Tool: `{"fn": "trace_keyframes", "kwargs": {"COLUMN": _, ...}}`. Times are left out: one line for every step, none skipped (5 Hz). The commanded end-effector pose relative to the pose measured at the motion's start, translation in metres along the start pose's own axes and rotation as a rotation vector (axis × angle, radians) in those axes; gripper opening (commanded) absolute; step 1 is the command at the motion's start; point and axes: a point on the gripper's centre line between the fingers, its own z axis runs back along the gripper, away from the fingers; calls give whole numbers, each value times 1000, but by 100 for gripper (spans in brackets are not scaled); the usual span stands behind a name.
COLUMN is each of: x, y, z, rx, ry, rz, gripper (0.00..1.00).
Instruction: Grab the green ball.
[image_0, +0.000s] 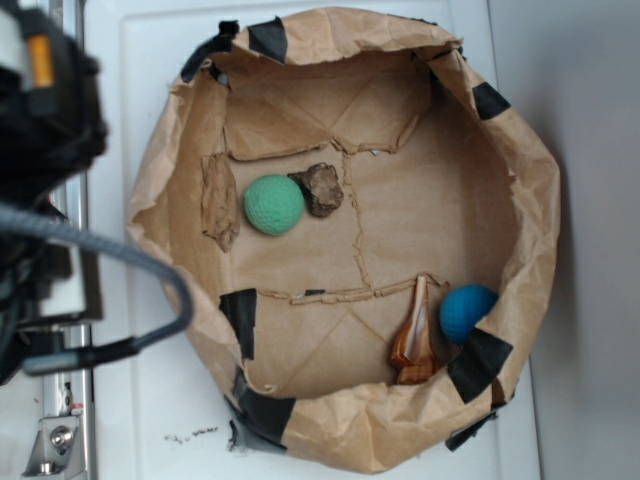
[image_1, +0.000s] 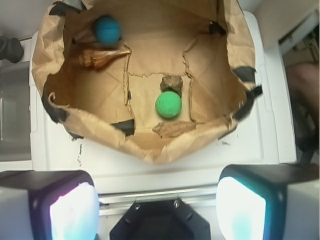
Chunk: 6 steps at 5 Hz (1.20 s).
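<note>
The green ball (image_0: 274, 204) lies on the floor of a brown paper bag bin (image_0: 520, 180), left of centre, touching a brown rock (image_0: 320, 189). In the wrist view the green ball (image_1: 168, 104) sits below the rock (image_1: 172, 83), near the bin's near wall. My gripper (image_1: 157, 210) is open and empty, its two pads wide apart, high above the white surface outside the bin's near rim. In the exterior view only the blurred black arm (image_0: 45, 110) shows at the left edge.
A blue ball (image_0: 467, 311) and a brown spiral shell (image_0: 415, 345) lie at the bin's other side. A crumpled paper scrap (image_0: 220, 200) lies by the green ball. The bin's rim (image_1: 165, 150) stands between gripper and ball. A grey cable (image_0: 150, 270) loops at left.
</note>
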Motion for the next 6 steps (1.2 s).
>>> {"fn": "trace_keyframes", "kwargs": {"x": 51, "y": 10, "z": -30, "rx": -84, "ry": 23, "rz": -49, "gripper": 100}}
{"fn": "trace_keyframes", "kwargs": {"x": 77, "y": -4, "z": -62, "rx": -119, "ry": 51, "rz": -87, "gripper": 100}}
{"fn": "trace_keyframes", "kwargs": {"x": 80, "y": -16, "z": -91, "rx": -85, "ry": 53, "rz": -96, "gripper": 100}}
{"fn": "trace_keyframes", "kwargs": {"x": 64, "y": -8, "z": -111, "rx": -65, "ry": 12, "rz": -92, "gripper": 100}}
{"fn": "trace_keyframes", "kwargs": {"x": 53, "y": 5, "z": -127, "rx": -71, "ry": 13, "rz": -100, "gripper": 100}}
{"fn": "trace_keyframes", "kwargs": {"x": 57, "y": 24, "z": -134, "rx": -72, "ry": 19, "rz": -65, "gripper": 100}}
